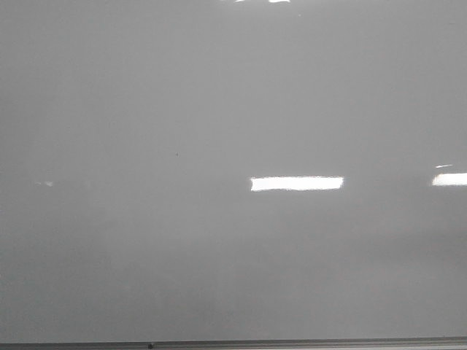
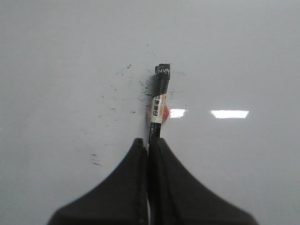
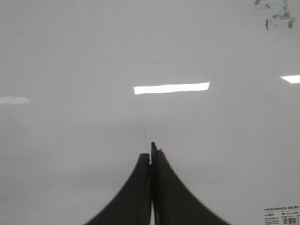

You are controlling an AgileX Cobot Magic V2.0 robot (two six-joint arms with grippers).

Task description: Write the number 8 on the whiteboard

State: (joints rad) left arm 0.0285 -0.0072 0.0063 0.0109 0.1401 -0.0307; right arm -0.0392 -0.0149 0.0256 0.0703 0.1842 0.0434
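Observation:
The whiteboard (image 1: 219, 109) is a glossy pale grey board that fills the front view, and neither gripper shows there. No number 8 is visible in any view. In the left wrist view my left gripper (image 2: 149, 140) is shut on a black marker (image 2: 159, 101) with a white and red label. The marker's capped end points at the whiteboard (image 2: 56, 56) among small black flecks (image 2: 140, 86). In the right wrist view my right gripper (image 3: 151, 153) is shut and holds nothing, over bare whiteboard (image 3: 70, 56).
A thin grey edge strip (image 1: 292, 343) runs along the board's near side. Bright rectangular glares (image 1: 296, 183) lie on the board. Dark smudges (image 3: 277, 16) and a small printed sticker (image 3: 281, 214) show in the right wrist view.

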